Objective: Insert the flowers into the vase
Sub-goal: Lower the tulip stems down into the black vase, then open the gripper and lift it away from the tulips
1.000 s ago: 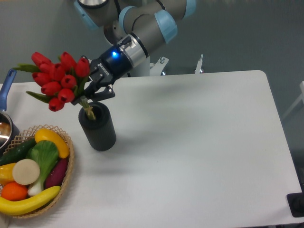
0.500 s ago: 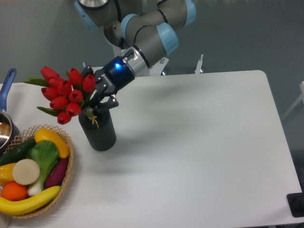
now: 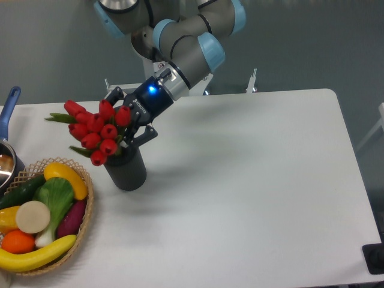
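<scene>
The flowers [image 3: 96, 128] lean left over the mouth of the vase [image 3: 126, 168], their stems hidden behind the buds. The gripper [image 3: 131, 129] is opening its jaws to let go of the bunch just above the vase, which stands on the white worktop [image 3: 252, 180] beside a wicker basket [image 3: 84, 234].

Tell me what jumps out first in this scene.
The red flowers stand out most, leaning left over the mouth of the black vase near the table's left side, with the gripper right against them. Next comes the wicker basket of colourful toy produce at the front-left corner.
</scene>
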Available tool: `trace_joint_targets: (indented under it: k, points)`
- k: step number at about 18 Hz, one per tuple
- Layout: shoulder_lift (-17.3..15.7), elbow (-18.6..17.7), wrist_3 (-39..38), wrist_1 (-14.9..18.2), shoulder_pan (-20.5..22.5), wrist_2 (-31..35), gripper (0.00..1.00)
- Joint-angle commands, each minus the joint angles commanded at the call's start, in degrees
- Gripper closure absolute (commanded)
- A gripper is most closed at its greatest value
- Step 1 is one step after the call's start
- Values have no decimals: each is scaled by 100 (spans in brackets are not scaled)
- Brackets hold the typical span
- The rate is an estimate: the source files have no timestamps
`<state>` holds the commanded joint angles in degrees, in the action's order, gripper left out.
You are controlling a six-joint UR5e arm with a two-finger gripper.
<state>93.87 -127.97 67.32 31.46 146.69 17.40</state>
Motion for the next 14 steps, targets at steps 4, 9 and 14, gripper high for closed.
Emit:
trace_joint_targets:
  k: [4, 9, 14]
  points:
    - [-26, -175, 184, -9, 105, 70, 15]
    - [-140, -457, 501, -9, 255, 97, 3]
    - [-219, -475, 492, 17, 369, 97, 0]
